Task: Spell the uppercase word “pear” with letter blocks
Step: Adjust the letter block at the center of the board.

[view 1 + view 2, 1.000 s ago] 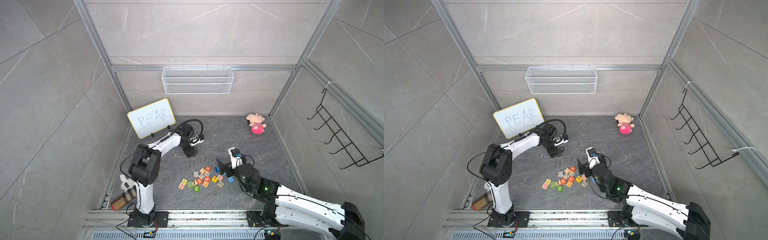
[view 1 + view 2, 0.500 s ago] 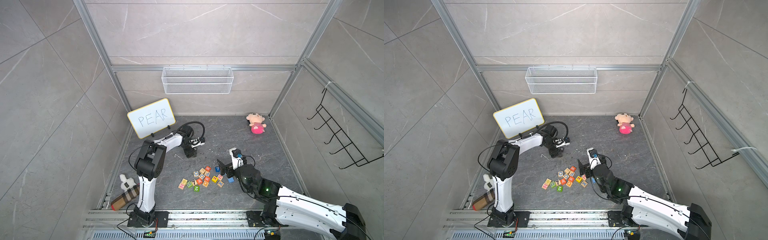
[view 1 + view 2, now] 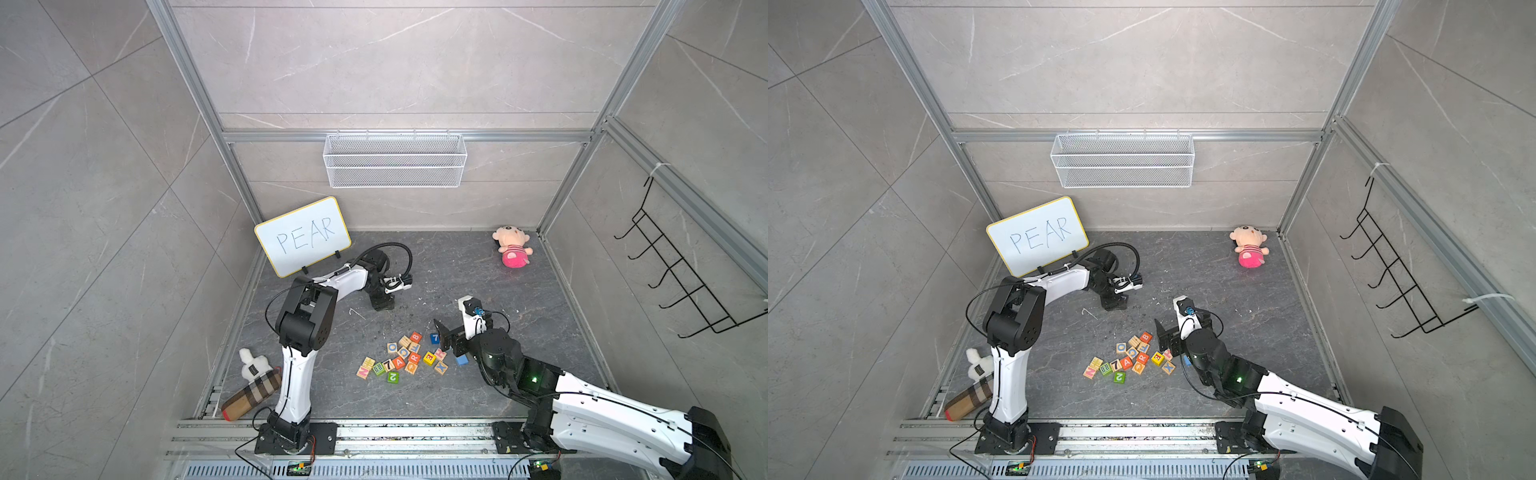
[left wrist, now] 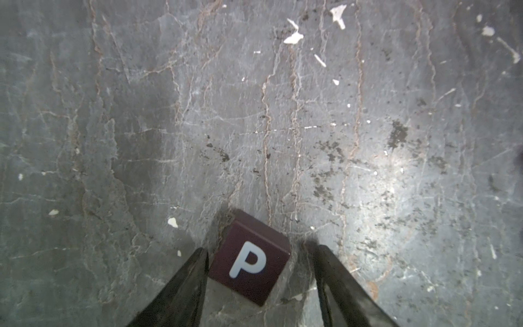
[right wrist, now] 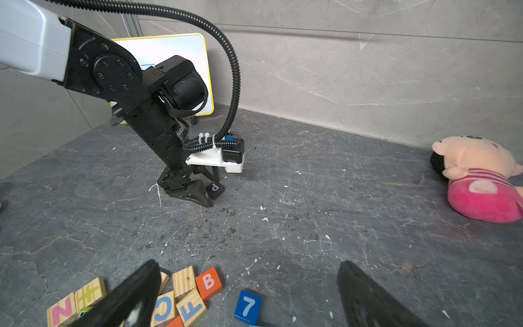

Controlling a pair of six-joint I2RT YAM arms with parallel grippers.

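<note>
Left gripper has narrowed around the P block, one finger touching, not clamped, so a grab looks imminent; right gripper gapes empty.

There were approx. 19 small blocks in all, incl. 1 dark P block, 1 yellow E block and 2 blocks w/ a 7, plus 2 robot arms, 2 plush toys, 1 whiteboard, 1 wire basket and 1 wall hook rack.
</note>
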